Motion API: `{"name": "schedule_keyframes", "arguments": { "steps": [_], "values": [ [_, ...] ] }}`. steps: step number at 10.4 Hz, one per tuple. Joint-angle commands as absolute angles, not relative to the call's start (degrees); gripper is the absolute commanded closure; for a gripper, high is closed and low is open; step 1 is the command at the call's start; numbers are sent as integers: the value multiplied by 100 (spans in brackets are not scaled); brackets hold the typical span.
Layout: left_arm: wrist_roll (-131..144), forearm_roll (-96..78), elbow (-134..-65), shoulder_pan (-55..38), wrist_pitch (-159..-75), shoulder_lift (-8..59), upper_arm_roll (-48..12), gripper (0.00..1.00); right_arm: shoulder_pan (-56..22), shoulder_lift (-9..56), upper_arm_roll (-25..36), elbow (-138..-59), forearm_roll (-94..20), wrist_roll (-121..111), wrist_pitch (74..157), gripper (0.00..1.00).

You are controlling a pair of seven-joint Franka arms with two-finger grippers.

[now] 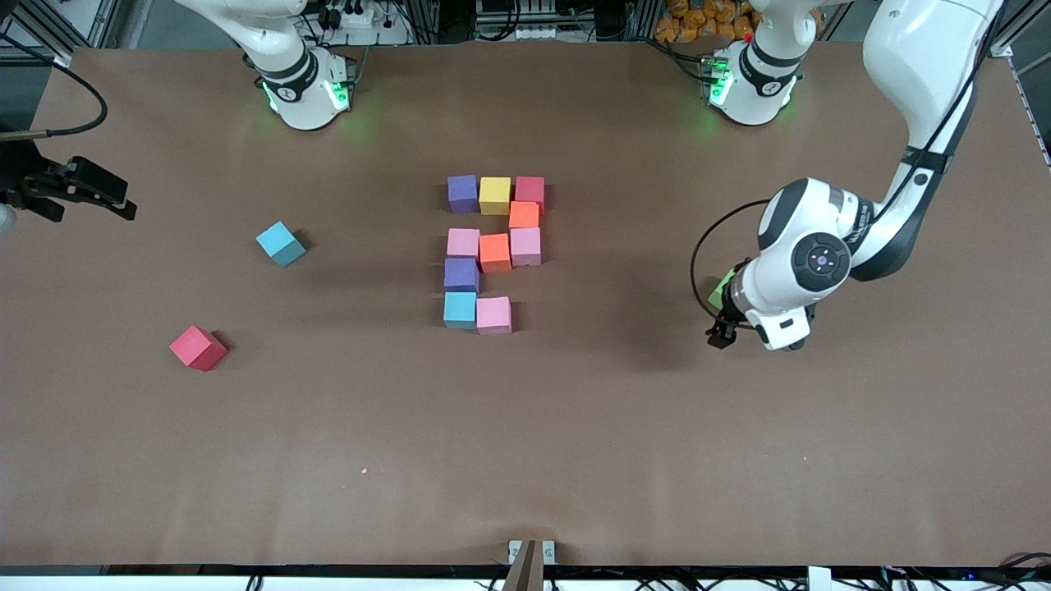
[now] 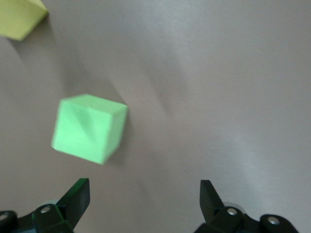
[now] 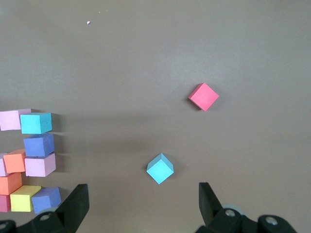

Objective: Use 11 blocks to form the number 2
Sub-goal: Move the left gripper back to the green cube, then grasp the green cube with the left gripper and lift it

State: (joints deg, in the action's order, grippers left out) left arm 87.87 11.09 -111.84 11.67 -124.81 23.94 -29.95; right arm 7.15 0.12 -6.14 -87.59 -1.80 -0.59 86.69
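Ten blocks lie in a blocky partial number 2 (image 1: 493, 250) at the table's middle: purple, yellow and red in the row farthest from the front camera, light blue (image 1: 460, 309) and pink (image 1: 494, 315) in the nearest. A green block (image 2: 88, 128) lies toward the left arm's end, mostly hidden under the left wrist in the front view (image 1: 722, 289). My left gripper (image 2: 145, 190) is open and empty, low over the table beside it, and shows in the front view (image 1: 719, 338). My right gripper (image 3: 143, 194) is open and empty, high over a loose light blue block (image 3: 160, 168).
The loose light blue block (image 1: 280, 244) and a red block (image 1: 198, 348) lie toward the right arm's end. A yellow-green cube (image 2: 19, 17) shows at the left wrist view's edge. My black right gripper juts in at the front view's left edge.
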Motion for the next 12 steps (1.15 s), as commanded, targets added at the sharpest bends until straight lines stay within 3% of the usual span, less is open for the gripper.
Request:
{"name": "schedule_keyframes", "arguments": {
  "steps": [1, 7, 12],
  "values": [
    [8429, 1221, -11706, 1300, -12673, 2048, -3094, 0, 694, 9, -606, -8736, -264, 26, 8675, 0],
    [8411, 2013, -12690, 1757, -13937, 2013, -3094, 0, 694, 35, -606, -8745, -264, 26, 8675, 0],
    [8394, 2180, -12893, 1775, -14123, 2065, -3094, 0, 668, 53, -606, -8745, -264, 26, 8745, 0]
  ]
}}
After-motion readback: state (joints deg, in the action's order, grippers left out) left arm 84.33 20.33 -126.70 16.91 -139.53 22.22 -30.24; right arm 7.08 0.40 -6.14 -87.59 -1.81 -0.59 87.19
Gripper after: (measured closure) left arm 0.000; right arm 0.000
